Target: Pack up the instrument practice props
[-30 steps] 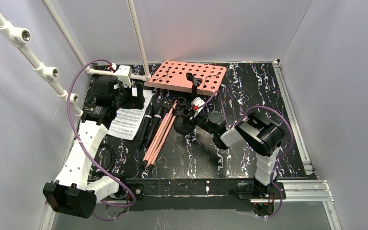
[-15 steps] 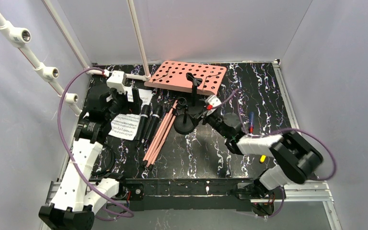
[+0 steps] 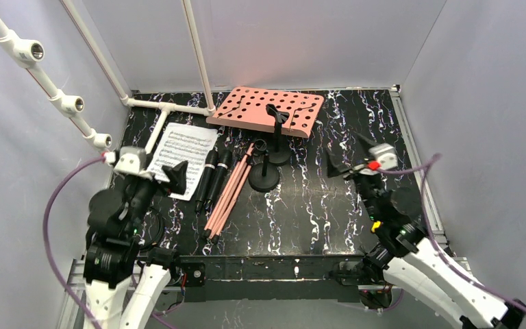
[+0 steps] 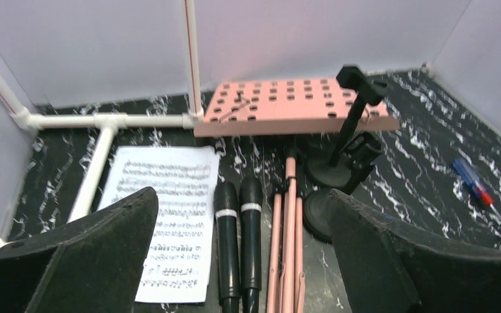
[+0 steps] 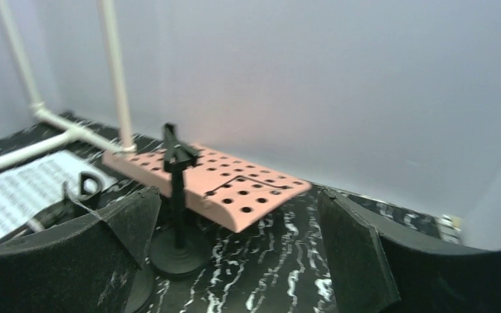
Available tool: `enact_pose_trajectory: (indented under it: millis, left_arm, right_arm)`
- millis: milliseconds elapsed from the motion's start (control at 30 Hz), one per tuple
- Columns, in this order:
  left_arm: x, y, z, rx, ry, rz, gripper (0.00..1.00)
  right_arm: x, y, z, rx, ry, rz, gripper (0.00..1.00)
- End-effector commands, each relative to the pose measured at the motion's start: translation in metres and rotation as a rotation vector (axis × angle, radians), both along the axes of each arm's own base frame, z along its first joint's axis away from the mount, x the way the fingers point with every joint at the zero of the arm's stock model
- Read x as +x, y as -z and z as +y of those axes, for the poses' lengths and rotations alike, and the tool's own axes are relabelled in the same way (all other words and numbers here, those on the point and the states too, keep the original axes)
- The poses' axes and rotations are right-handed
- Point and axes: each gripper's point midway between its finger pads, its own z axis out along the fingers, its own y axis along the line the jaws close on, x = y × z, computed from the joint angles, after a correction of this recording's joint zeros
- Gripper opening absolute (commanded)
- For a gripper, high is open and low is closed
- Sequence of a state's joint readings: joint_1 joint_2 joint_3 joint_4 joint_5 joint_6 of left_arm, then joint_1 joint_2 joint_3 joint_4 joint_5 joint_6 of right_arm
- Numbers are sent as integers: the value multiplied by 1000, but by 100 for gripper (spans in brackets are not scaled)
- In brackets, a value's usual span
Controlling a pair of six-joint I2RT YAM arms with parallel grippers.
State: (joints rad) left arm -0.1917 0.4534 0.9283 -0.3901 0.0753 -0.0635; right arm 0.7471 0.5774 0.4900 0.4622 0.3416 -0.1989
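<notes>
Left claw point(image 4: 241, 202): I see it wide, holding nothing.
Right claw point(image 5: 238, 199): wide, holding nothing.
Microphones point(image 3: 214, 177): lying side by side, between sheet music point(image 3: 181, 149) and tripod legs point(image 3: 229, 192).

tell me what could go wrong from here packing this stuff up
1. The microphones lie side by side, close beside the pink legs; gripping one could roll or drag its neighbours.
2. The black stands are upright, their bases close together near the pink desk; a sideways bump may topple one.
3. The sheet music lies flat and thin; pinching it may crumple it.
</notes>
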Motion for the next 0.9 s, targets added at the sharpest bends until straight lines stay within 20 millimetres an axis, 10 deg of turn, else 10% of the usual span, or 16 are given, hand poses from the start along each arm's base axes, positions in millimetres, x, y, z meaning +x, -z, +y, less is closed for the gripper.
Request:
enact_pose_trajectory:
  millis: [0, 233, 867]
  left_arm:
    - [-25, -15, 24, -21, -104, -110, 98]
    - [-65, -23, 62, -99, -279, -254, 98]
    - [-66, 35, 92, -164, -452, -325, 98]
  right_arm:
    - [-15, -13, -69, 16, 246, 65, 99]
    - [-45, -15, -131, 43, 422, 42, 99]
    - [-46, 37, -148, -17, 513, 21, 99]
